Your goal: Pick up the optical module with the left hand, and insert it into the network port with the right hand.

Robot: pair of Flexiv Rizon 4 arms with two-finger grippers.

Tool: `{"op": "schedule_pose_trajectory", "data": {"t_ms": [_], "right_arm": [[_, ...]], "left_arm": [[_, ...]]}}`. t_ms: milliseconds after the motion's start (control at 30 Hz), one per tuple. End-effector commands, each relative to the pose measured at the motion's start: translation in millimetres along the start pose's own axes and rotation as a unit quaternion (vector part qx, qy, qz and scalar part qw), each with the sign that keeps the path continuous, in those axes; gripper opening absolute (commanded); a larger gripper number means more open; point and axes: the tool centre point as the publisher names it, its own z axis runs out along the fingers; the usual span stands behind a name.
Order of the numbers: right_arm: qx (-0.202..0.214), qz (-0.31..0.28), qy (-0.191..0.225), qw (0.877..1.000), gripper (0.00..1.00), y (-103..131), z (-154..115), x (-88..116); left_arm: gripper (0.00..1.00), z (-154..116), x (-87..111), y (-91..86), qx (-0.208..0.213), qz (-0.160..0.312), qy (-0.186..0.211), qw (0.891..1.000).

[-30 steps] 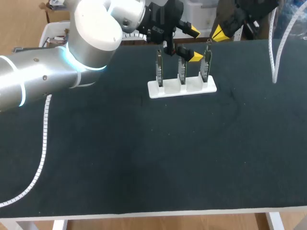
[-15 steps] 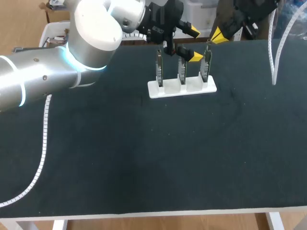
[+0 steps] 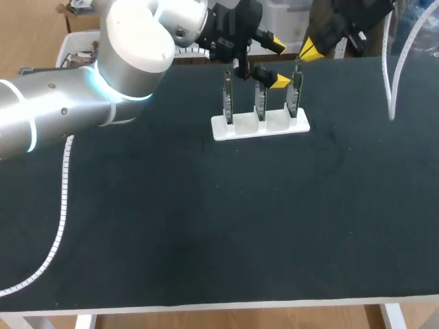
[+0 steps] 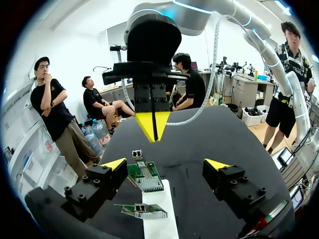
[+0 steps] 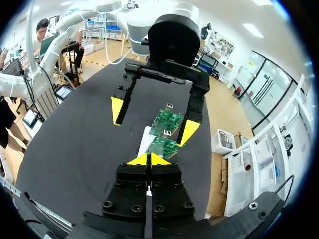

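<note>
Dark matte worktop carried a white slotted holder with three green circuit boards standing upright on edge at the far side, presumably so the ports face up for access. My left end effector hung over the middle board, fingers spread wide, gripping nothing. My right end effector sat just past the right-hand board, fingers pressed together; nothing showed between them. No separate module visible.
</note>
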Motion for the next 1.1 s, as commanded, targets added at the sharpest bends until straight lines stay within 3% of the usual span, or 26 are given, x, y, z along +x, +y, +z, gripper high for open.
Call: {"op": "schedule_pose_trajectory", "data": {"t_ms": [33, 1100], "right_arm": [[-0.007, 0.001, -0.003, 1.000, 0.00, -7.6, 4.4, 3.3], [-0.006, 0.002, -0.002, 1.000, 0.00, -17.9, 6.0, 10.3]], "left_arm": [[1.00, 0.1, -0.9, 0.0, 0.000, 0.000, 0.002, 1.000], [1.00, 0.1, -0.9, 0.0, 0.000, 0.000, 0.002, 1.000]]}}
